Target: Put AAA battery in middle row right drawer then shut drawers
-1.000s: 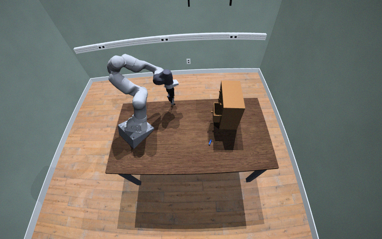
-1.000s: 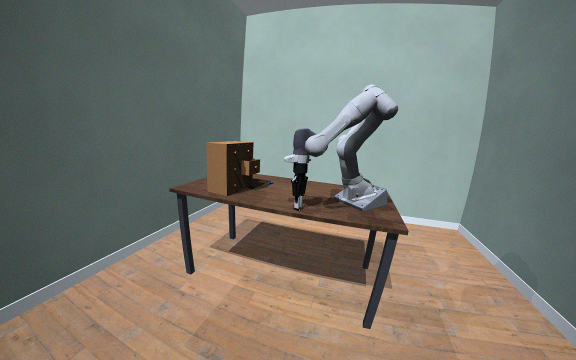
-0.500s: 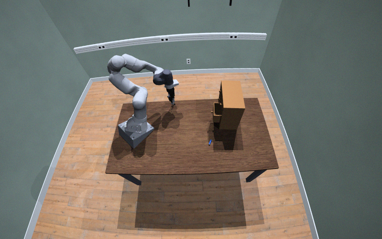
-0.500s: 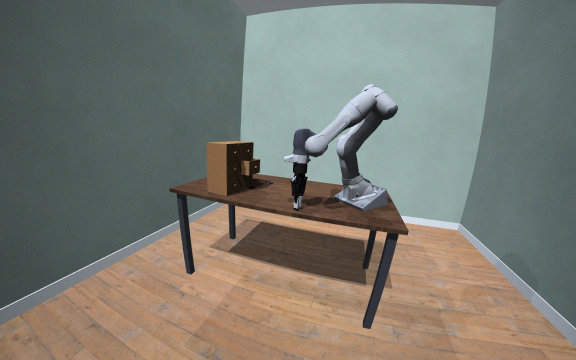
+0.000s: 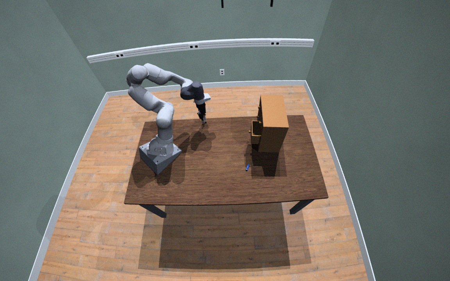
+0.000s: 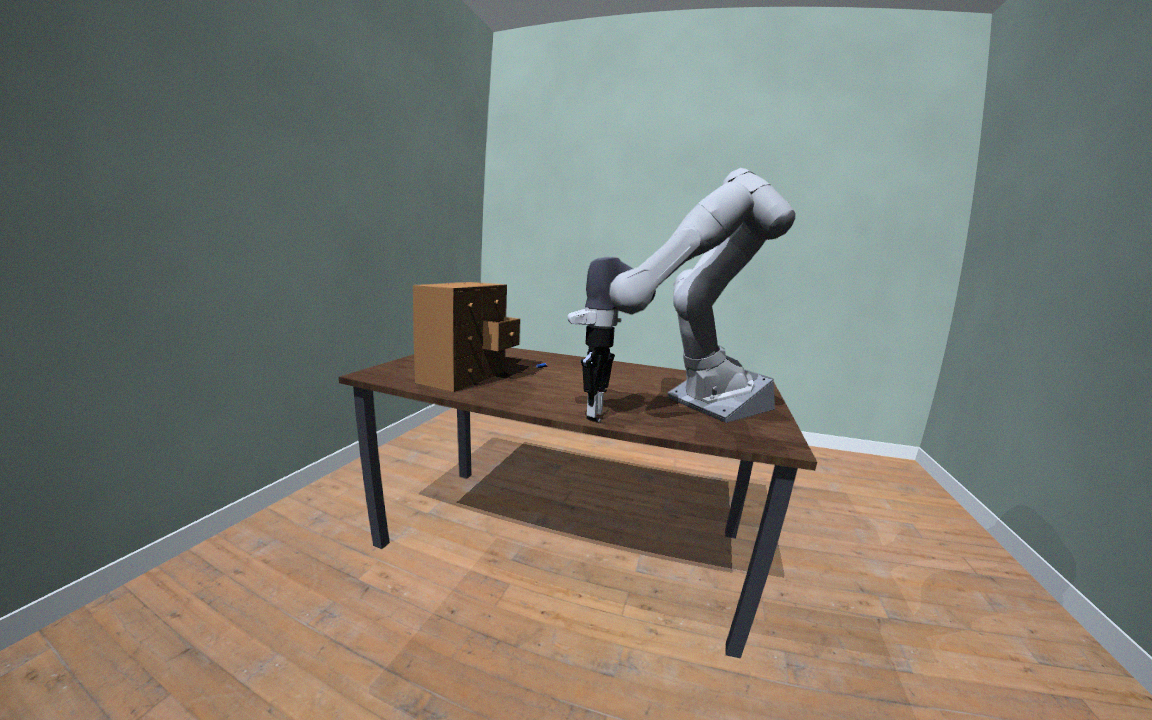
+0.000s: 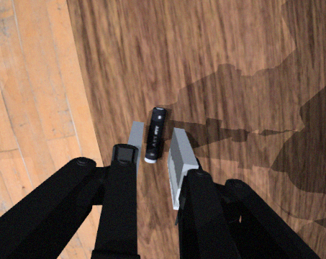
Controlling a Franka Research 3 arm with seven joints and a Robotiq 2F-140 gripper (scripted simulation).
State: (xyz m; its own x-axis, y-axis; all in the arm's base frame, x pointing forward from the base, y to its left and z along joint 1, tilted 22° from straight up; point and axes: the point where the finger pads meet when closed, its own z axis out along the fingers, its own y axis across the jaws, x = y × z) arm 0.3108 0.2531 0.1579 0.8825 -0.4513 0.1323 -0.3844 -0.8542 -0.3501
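Observation:
The AAA battery [image 7: 155,134], small and black with a white end, lies on the dark wooden table [image 5: 219,181] [image 6: 696,429] [image 7: 220,29] near its far edge. My gripper [image 5: 204,121] [image 6: 593,414] [image 7: 155,142] points straight down with its fingertips at the table top. The fingers are partly open and stand on either side of the battery, with a gap showing on each side. The brown chest [image 5: 272,118] [image 6: 441,335] stands upright at the other end of the table. One middle-row drawer [image 5: 254,128] [image 6: 501,334] is pulled out toward me.
A small blue object [image 5: 247,167] [image 6: 541,365] lies on the table in front of the chest. The table edge runs close beside the battery, with the floor [image 7: 24,77] beyond it. My arm's base [image 5: 159,155] is mounted on the table.

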